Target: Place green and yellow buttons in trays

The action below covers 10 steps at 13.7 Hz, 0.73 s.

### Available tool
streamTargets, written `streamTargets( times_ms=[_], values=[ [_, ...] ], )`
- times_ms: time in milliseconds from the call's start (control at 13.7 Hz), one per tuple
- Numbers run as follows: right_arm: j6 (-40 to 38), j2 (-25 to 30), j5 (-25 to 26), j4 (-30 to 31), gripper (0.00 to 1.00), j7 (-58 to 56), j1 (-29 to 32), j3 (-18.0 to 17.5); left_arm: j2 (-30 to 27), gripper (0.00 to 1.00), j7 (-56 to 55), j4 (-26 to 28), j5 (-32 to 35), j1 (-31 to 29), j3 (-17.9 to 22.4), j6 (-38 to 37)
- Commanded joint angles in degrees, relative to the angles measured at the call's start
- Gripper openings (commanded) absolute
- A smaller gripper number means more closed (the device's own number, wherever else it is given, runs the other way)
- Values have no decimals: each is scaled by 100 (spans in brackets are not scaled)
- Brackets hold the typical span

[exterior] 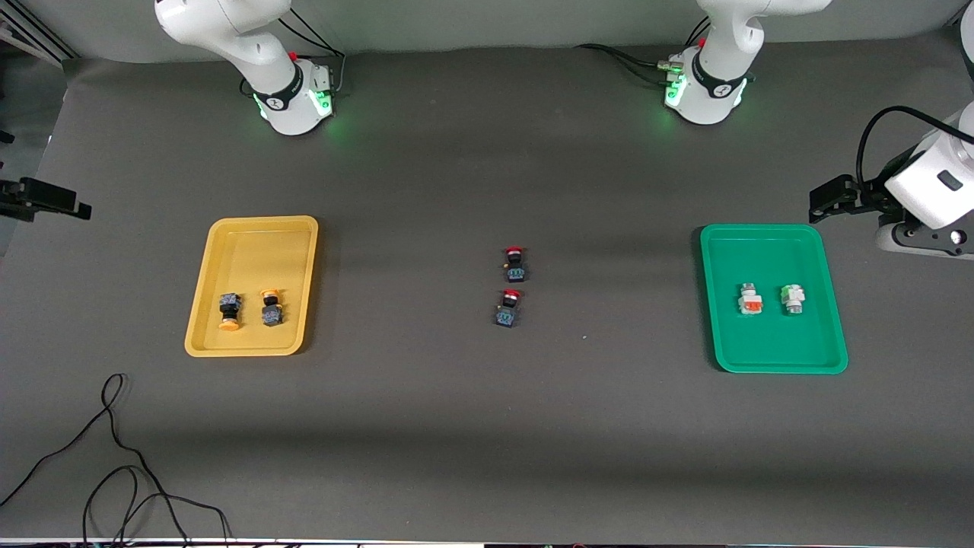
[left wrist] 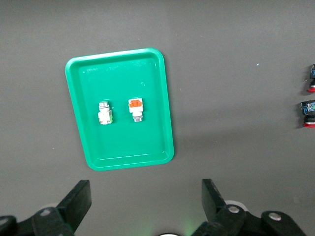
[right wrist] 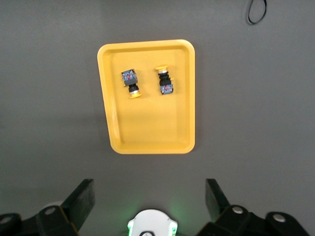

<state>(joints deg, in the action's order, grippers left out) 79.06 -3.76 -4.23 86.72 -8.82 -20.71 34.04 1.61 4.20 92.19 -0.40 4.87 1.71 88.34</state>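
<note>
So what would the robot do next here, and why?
Probably nothing more than wait: both yellow-capped buttons lie in the yellow tray, both white buttons in the green tray. Only the two red-capped switches lie on the table. The left gripper and right gripper hang open, empty.

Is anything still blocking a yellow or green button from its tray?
Nothing visible does. Both yellow-capped buttons already lie in the yellow tray, both white buttons in the green tray. Only two red-capped buttons remain mid-table.
</note>
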Motion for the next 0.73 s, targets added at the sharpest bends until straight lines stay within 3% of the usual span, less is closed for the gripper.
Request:
streamTargets(
  times_ms=[0, 365, 438, 584, 657],
  values=[
    [-137, -116, 71, -173, 99, 223, -21, 24, -29, 100, -24, -70, -13, 5, -30, -141],
    [-119, -125, 89, -164, 99, 232, 241, -177, -20, 100, -42, -70, -4, 5, -39, -141],
    [-119, -125, 89, -172, 99, 232, 652, -544, -29, 100, -33, -70, -4, -4, -39, -141],
    [-119, -81, 150, -216, 99, 354, 1609, -1676, -20, 100, -33, -70, 5, -4, -39, -141],
    [-119, -12, 159, -208, 99, 581, 1892, -2029, -29, 100, -33, -70, 13, -4, -39, -141]
  ],
)
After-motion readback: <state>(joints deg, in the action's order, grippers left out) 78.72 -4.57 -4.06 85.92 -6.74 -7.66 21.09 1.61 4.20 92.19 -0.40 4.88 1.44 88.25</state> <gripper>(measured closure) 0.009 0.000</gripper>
